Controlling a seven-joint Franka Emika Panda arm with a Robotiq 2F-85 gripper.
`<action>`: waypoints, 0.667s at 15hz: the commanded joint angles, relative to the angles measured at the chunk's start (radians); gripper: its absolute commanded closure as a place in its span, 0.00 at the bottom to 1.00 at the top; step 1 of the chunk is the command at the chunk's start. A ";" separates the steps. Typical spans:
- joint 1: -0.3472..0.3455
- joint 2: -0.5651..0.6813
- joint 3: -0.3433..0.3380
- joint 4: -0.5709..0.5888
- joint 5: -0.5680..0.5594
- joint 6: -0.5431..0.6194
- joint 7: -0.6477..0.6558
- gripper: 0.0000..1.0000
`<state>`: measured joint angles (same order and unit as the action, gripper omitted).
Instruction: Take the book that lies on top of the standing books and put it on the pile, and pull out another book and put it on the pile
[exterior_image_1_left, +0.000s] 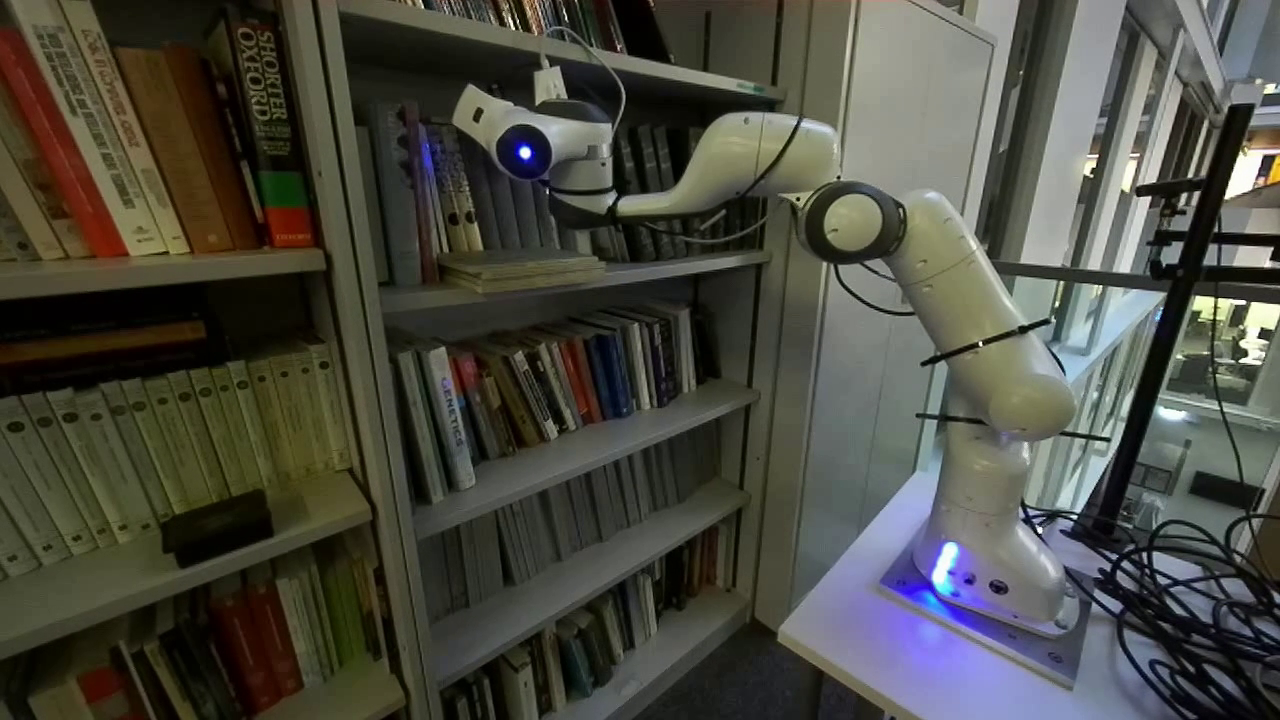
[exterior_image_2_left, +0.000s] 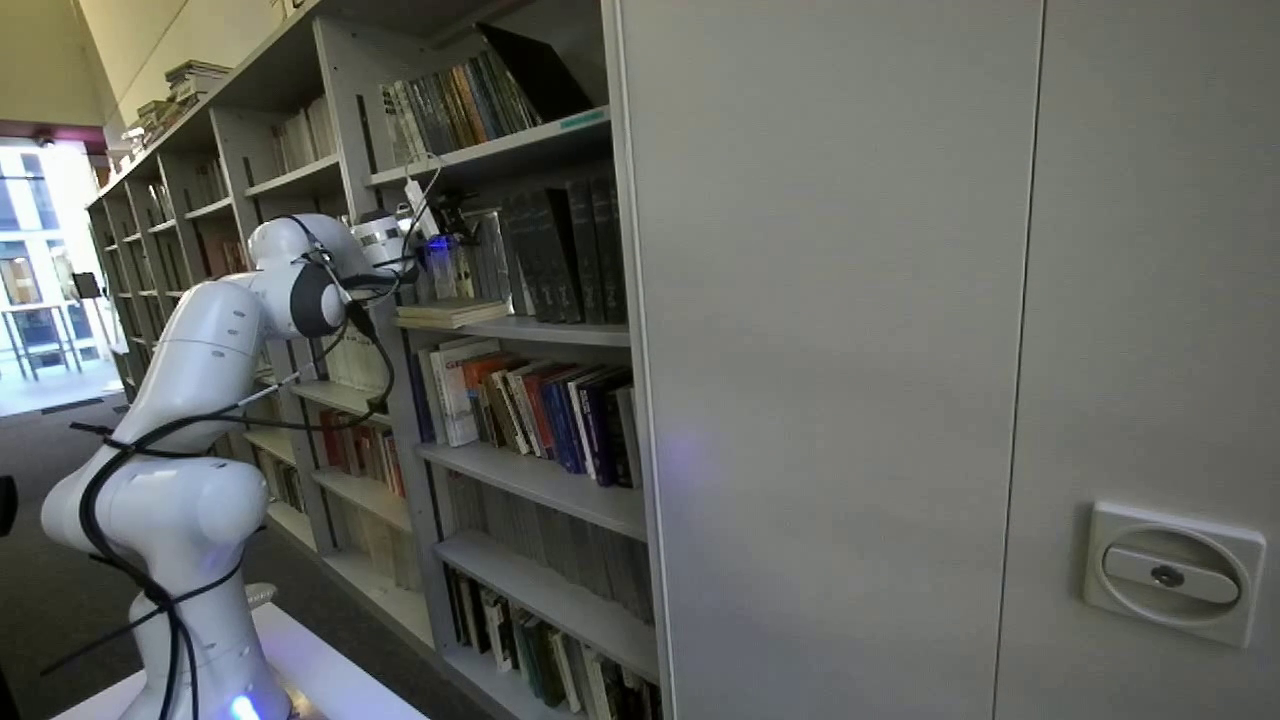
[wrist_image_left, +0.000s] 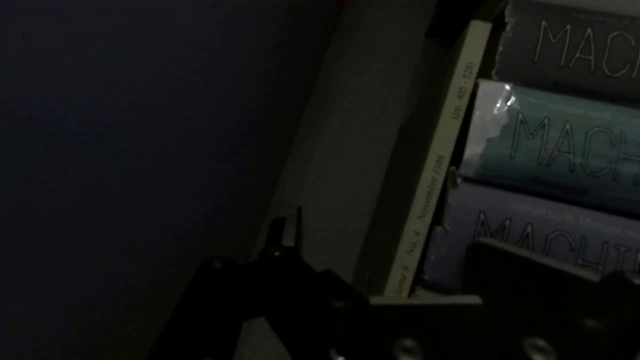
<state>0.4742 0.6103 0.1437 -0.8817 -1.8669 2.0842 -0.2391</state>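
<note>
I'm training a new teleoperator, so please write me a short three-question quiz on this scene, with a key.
1. Multiple choice: in the wrist view, which month is printed on the thin, flat paper book with the cream spine?
A) March
B) November
C) July
2. True or false: the black two-fingered gripper stands open.
3. Fill in: in an exterior view, the tall white book with blue lettering, on the grey shelf below the low pile of flat tan books, reads "____" on its spine.

Key: 1. B; 2. True; 3. GENETICS.
</note>
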 joint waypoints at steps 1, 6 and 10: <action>0.002 0.018 -0.028 0.035 0.014 0.041 -0.029 0.34; 0.002 -0.018 0.000 -0.037 0.024 0.027 -0.045 0.47; 0.004 -0.033 0.005 -0.062 0.022 0.028 -0.043 0.35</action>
<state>0.4869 0.6155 0.1456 -0.8968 -1.8501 2.0877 -0.2620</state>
